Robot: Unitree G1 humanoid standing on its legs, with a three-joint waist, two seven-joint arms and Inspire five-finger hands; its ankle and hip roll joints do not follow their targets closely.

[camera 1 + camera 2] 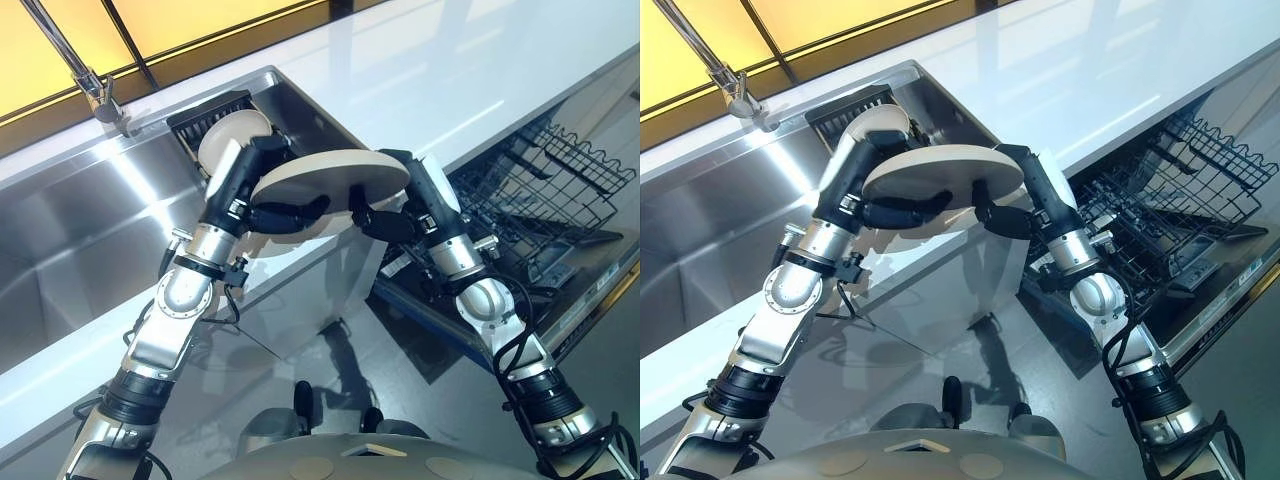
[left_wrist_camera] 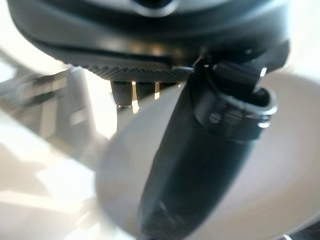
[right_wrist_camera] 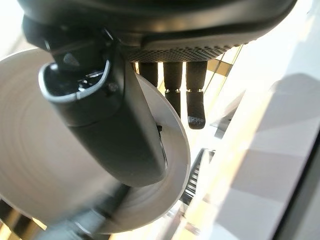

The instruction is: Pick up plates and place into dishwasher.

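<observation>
A round beige plate is held in the air over the sink's front right corner, steeply tilted, between both hands. My left hand grips its left side from below, with the thumb lying across the plate. My right hand holds the right side, its thumb pressed on the plate and its fingers reaching past the rim. A second beige plate stands in the sink behind the left hand.
The steel sink has a dark drain rack at its back and a faucet behind. A white counter runs to the right. The open dishwasher's black wire rack is pulled out at right.
</observation>
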